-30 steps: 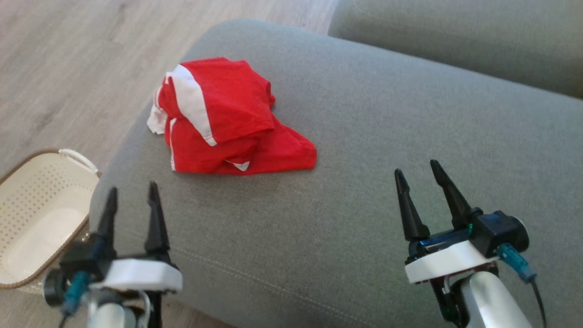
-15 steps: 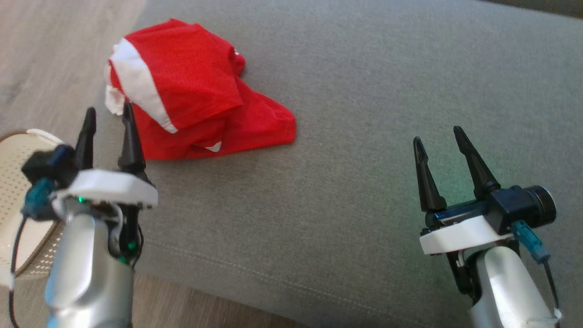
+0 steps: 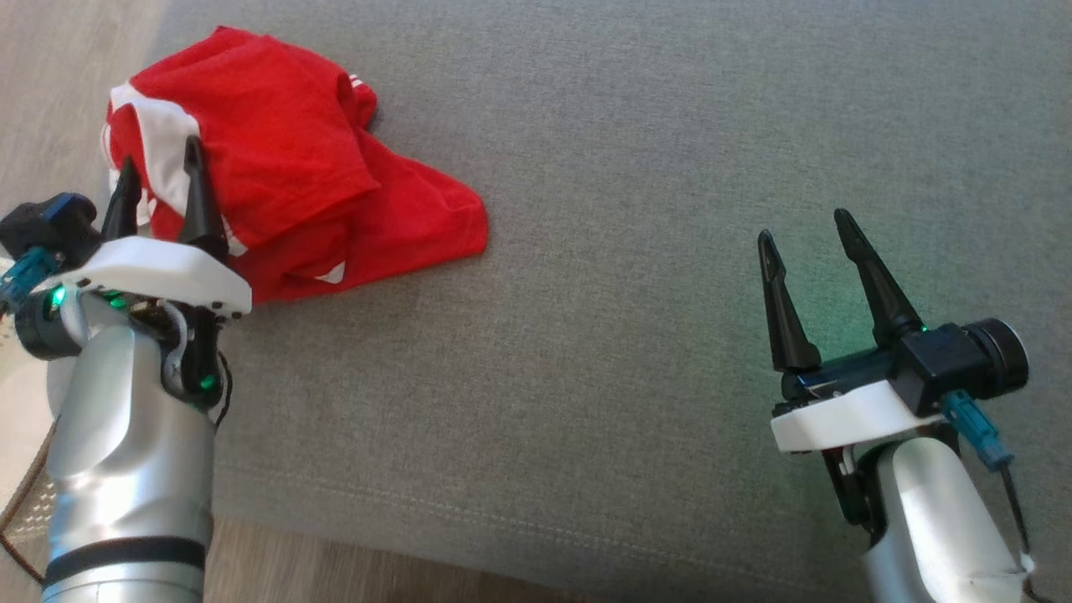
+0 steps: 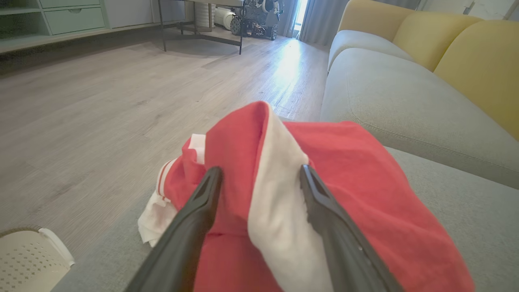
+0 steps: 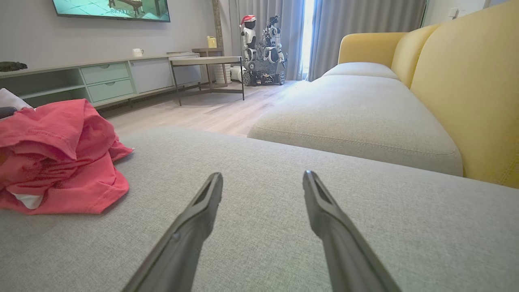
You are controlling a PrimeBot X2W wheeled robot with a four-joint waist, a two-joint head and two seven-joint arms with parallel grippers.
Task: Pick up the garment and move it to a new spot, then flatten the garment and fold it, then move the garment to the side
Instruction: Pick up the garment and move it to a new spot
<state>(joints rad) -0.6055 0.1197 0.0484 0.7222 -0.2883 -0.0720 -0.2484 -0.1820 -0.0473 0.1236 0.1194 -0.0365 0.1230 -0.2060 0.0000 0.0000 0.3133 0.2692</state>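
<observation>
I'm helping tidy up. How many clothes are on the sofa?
1: a red and white garment, crumpled at the left edge of the sofa, by the left gripper. Folds could hide another.

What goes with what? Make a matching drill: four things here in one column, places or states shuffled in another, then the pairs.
1 garment
2 left gripper
3 right gripper
4 basket

A open above bare cushion
B cream, perforated
C crumpled, red
D open at the white stripe

Pairs: 1-C, 2-D, 3-A, 4-B

Bright daylight from the curtained window [image 5: 306, 32] — soft shadows, wide-angle edges.
</observation>
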